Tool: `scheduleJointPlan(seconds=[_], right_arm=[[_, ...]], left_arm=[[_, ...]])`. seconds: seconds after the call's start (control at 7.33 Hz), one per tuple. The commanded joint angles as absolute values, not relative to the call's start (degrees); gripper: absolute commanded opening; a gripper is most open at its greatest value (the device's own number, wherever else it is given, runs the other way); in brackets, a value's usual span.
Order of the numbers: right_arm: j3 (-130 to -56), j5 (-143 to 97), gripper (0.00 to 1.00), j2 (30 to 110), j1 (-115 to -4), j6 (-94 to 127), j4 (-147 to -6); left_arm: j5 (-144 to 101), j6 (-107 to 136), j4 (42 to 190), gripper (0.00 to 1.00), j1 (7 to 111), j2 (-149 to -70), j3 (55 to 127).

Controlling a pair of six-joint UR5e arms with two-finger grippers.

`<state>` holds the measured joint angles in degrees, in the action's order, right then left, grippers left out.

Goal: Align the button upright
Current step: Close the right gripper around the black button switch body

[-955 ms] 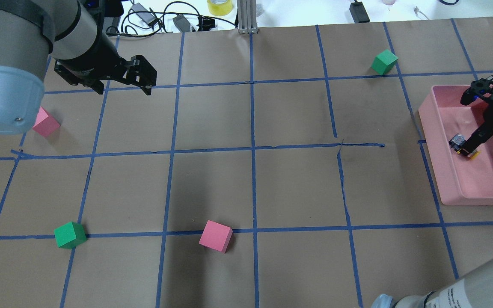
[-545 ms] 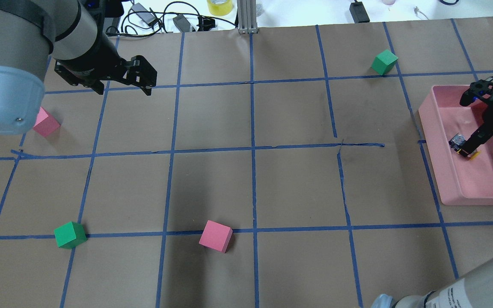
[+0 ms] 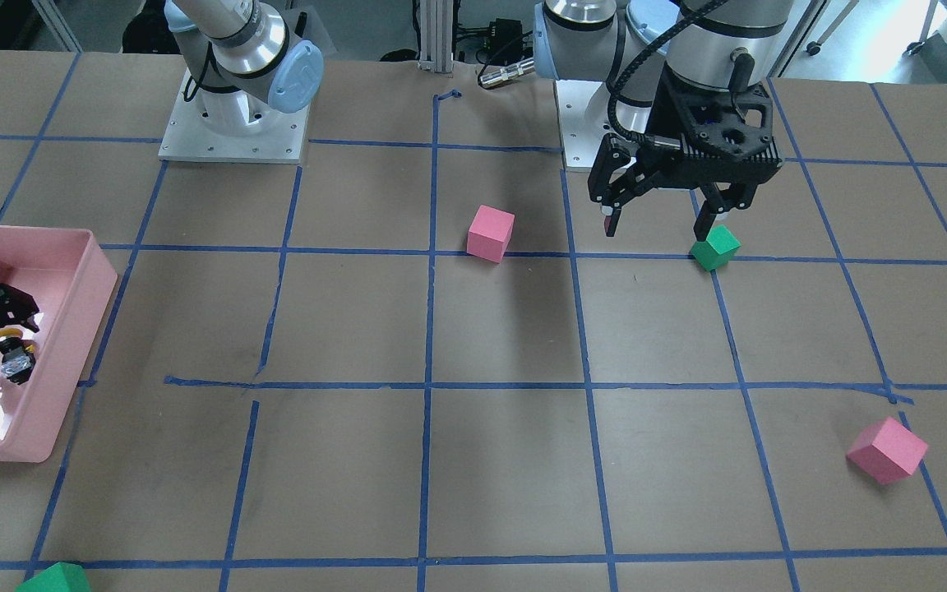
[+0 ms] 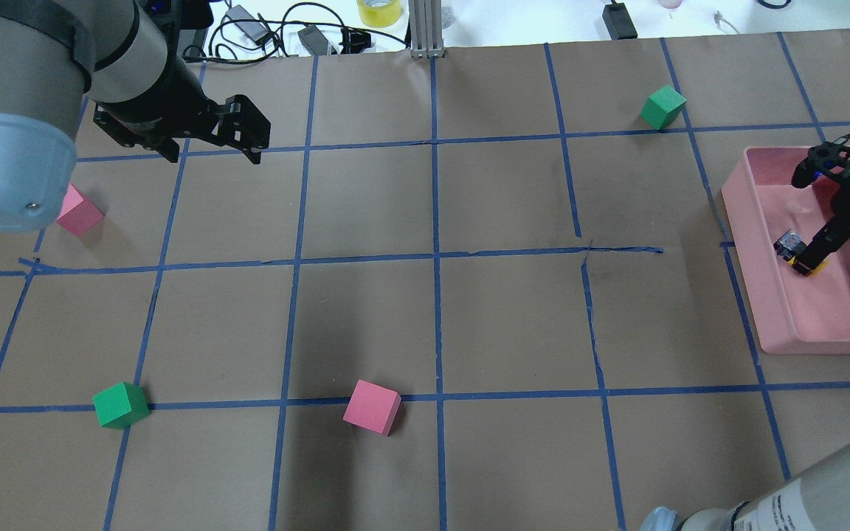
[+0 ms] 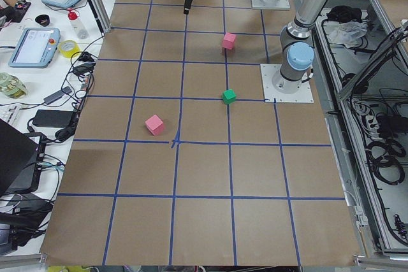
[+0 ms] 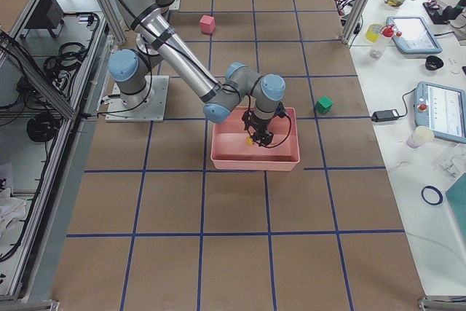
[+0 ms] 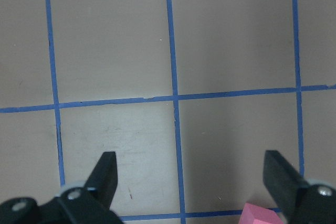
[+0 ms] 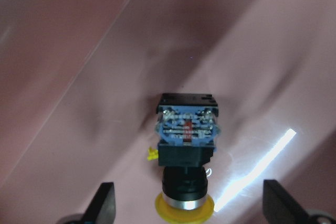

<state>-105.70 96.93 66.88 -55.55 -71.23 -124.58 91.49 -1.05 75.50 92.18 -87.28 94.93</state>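
The button (image 8: 186, 145) lies on its side on the floor of the pink bin (image 4: 764, 295), yellow cap toward my right wrist camera, silvery base pointing away. My right gripper (image 8: 191, 208) is open, one finger on each side of the cap end, not touching it. In the overhead view the button (image 4: 790, 245) sits by the bin's left wall with the right gripper (image 4: 809, 262) down over it. My left gripper (image 4: 215, 151) hangs open and empty above the table at far left; the left wrist view shows paper and tape between its fingers (image 7: 105, 174), and a pink cube by the right one.
Pink cubes (image 4: 78, 210) (image 4: 372, 406) and green cubes (image 4: 120, 404) (image 4: 662, 107) are scattered on the brown, blue-taped table. In the front view a green cube (image 3: 714, 247) sits just below the left gripper (image 3: 658, 224). Cables lie along the far edge.
The right wrist has shifted very slightly within the bin, its fingers still around the button. The button and the left arm have not moved.
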Motion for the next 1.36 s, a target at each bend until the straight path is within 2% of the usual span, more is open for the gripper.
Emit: scheduleJointPlan(seconds=[0.0,0.55,0.68,0.82,0.95,1.09,1.23], right_arm=[[-105.7,97.3,1.0,66.4,-55.5,-71.5,-124.5],[-105.7,97.2,1.0,65.5,-55.5,-71.2,-124.4],[-105.7,97.3,0.85,65.5,-55.5,-71.1,-124.3],[-105.7,97.3,0.64,65.5,-55.5,-70.9,-124.3],[-105.6,97.6,0.28,65.5,-55.5,-70.9,-124.3],[-105.6,100.5,0.0,65.6,-55.5,-70.7,-124.2],[-105.6,100.7,0.0,65.6,-55.5,-70.5,-124.1]], left_arm=[[91.5,-1.1,75.5,1.0,92.1,-87.3,94.9],[91.5,-1.1,75.5,1.0,92.1,-87.3,94.9],[91.6,-1.1,75.5,1.0,92.1,-87.3,94.9],[91.6,-1.1,75.5,1.0,92.1,-87.3,94.9],[91.6,-1.1,75.4,1.0,92.1,-87.3,94.9],[91.6,-1.1,75.5,1.0,92.1,-87.3,94.9],[91.6,-1.1,75.5,1.0,92.1,-87.3,94.9]])
